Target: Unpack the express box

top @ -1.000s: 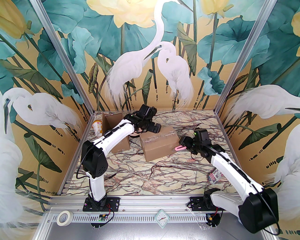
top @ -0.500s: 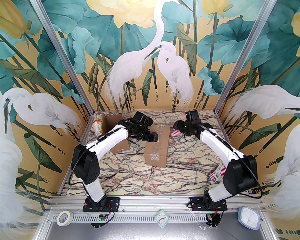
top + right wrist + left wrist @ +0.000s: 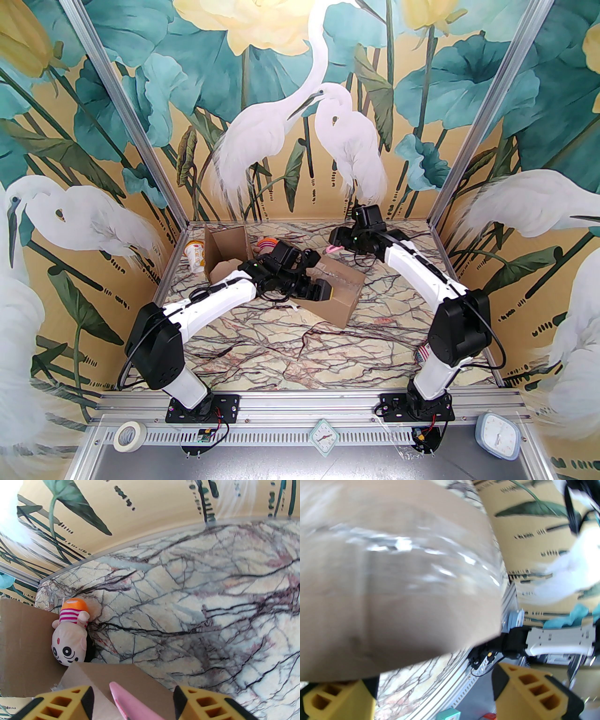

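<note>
Cardboard express box (image 3: 344, 290) sat taped; left jaws gaped wide at its corner, right jaws pinched a pink cutter (image 3: 127, 701).

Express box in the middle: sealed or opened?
Shut: the express box has flaps flat under clear tape; whether it is cut, cannot tell.

Bright, even light. Left wrist view is motion-blurred, clear tape (image 3: 445, 557) glaring; right wrist view blows out at ten o'clock.
</note>
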Robot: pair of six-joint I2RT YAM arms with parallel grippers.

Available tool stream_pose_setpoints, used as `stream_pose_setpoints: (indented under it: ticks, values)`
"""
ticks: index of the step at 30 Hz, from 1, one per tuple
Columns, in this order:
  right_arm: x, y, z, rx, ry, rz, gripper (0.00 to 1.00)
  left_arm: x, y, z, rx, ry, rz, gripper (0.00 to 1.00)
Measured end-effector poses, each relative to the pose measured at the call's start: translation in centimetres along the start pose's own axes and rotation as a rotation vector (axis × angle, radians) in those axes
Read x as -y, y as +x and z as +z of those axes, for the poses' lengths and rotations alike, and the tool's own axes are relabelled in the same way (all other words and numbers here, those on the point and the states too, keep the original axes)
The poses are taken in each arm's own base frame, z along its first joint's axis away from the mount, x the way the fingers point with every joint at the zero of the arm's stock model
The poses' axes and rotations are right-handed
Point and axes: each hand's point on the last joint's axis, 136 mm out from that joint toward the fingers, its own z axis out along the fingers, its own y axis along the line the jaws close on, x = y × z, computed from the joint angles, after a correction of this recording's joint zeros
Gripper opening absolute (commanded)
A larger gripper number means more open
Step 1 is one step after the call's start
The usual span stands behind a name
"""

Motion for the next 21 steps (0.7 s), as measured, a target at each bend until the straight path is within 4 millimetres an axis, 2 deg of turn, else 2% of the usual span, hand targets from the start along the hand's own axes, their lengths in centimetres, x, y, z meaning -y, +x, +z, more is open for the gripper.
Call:
stream_pose_setpoints:
  ticks: [3, 6, 8, 9, 11, 13, 17, 21]
  values:
    - [2.0, -2.6, -2.5, 0.079, 0.01, 0.052, 0.0, 0.8, -0.3, -1.3, 0.038, -0.023, 0.166, 0.83]
    - [5.3, -5.0, -6.9, 0.204, 0.018, 0.162, 0.0, 1.9, -0.8, -3.5, 0.089, -0.052, 0.392, 0.86]
    - [7.1, -5.4, -9.9, 0.286, 0.021, 0.235, 0.0, 3.0, -1.1, -4.9, 0.13, -0.06, 0.58, 0.93]
    - [7.7, -4.9, -11.2, 0.315, 0.018, 0.271, 0.0, 3.7, -1.2, -5.6, 0.155, -0.062, 0.691, 0.97]
    - [8.1, -3.1, -13.2, 0.353, -0.005, 0.338, 0.0, 4.6, -1.2, -6.3, 0.192, -0.069, 0.883, 0.99]
    - [8.5, -0.6, -14.4, 0.365, -0.026, 0.407, 0.0, 5.0, -1.4, -6.4, 0.209, -0.078, 1.041, 0.99]
    - [10.4, 5.2, -15.1, 0.356, -0.047, 0.585, 0.0, 4.1, -2.2, -4.1, 0.165, -0.1, 1.282, 0.99]
    - [11.8, 8.8, -14.7, 0.332, -0.043, 0.711, 0.0, 2.8, -3.0, -1.1, 0.102, -0.095, 1.407, 0.99]
